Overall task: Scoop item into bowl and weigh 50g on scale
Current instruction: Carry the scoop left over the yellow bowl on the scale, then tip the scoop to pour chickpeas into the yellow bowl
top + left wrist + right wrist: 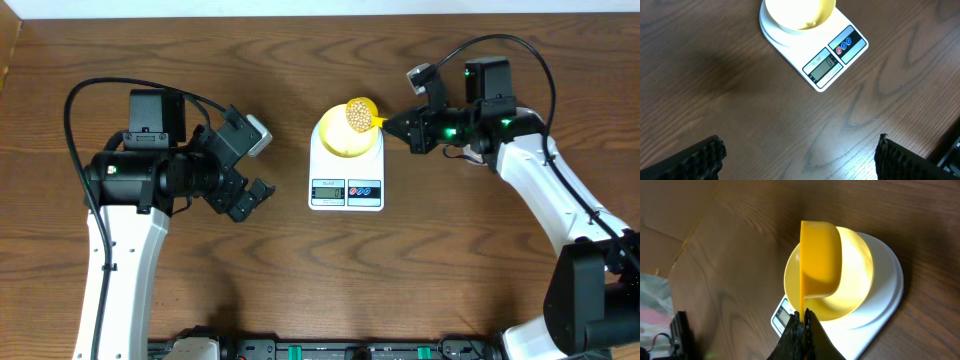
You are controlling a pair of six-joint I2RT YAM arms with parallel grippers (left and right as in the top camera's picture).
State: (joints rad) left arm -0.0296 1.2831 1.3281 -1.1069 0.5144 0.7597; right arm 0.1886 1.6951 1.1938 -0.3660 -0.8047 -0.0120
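The white scale (346,185) sits mid-table with the pale-yellow bowl (340,143) on its platform. My right gripper (397,124) is shut on the handle of a bright yellow scoop (361,113) holding tan beans (358,116) over the bowl's far-right rim. In the right wrist view the gripper (804,317) pinches the scoop (819,265) above the bowl (857,275) and scale (887,297). My left gripper (245,160) is open and empty left of the scale; its fingers (800,155) frame bare wood below the scale (832,57) and bowl (800,12).
The left arm's base and body (140,170) stand at the left, and the right arm (540,170) reaches in from the right. A cardboard edge (670,215) lies at the table's far side in the right wrist view.
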